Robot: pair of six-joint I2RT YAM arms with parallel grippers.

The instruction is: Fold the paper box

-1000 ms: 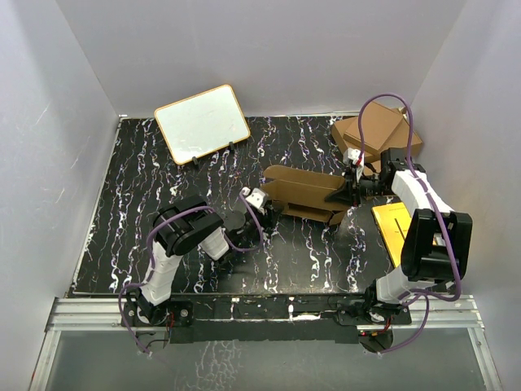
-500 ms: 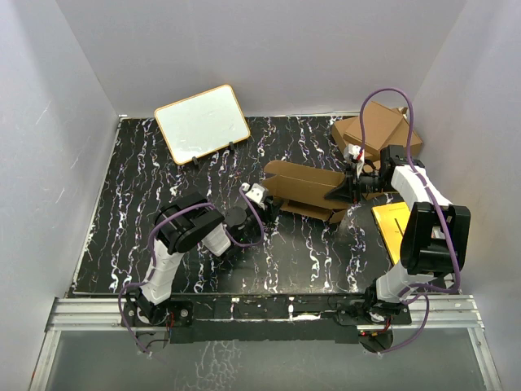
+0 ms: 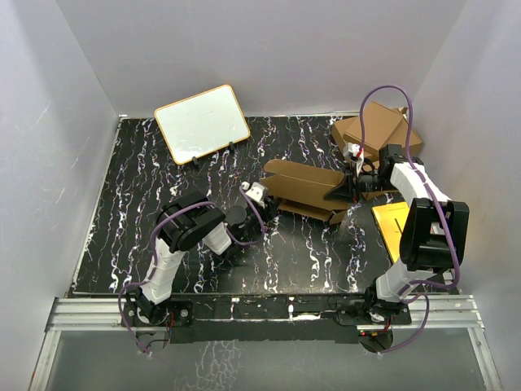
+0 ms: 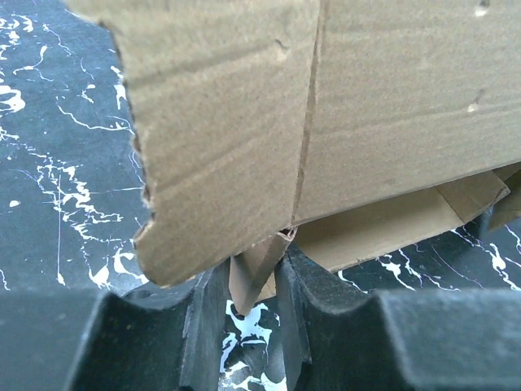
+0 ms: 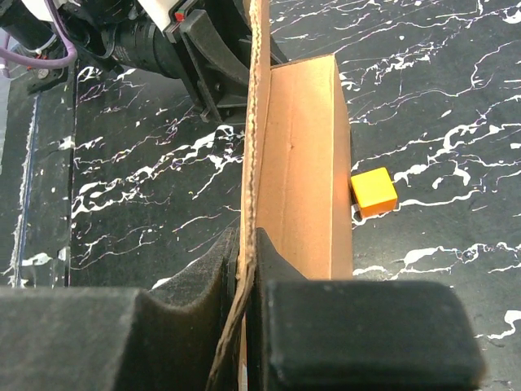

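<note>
The paper box [image 3: 305, 189], flat brown die-cut cardboard with creases and flaps, is held up off the black marbled table between my two grippers. My left gripper [image 3: 264, 200] is at its left end. In the left wrist view a small folded tab [image 4: 254, 275] of the box sits between the black fingers [image 4: 295, 314] and touches both; the left gripper [image 4: 251, 319] is still closing on it. My right gripper [image 3: 347, 188] holds the right end. In the right wrist view the right gripper [image 5: 246, 269] is shut on the panel's thin corrugated edge [image 5: 254, 147].
A white board [image 3: 202, 123] leans at the back left. Larger brown cartons [image 3: 376, 134] are stacked at the back right, just behind the right arm. A yellow sheet [image 3: 392, 228] lies by the right wall. A small orange cube [image 5: 374, 191] sits beside the box.
The left jaws have narrowed onto the box's tab and that gripper has edged toward the box. The right gripper stays shut on the cardboard edge and has shifted slightly toward the back.
</note>
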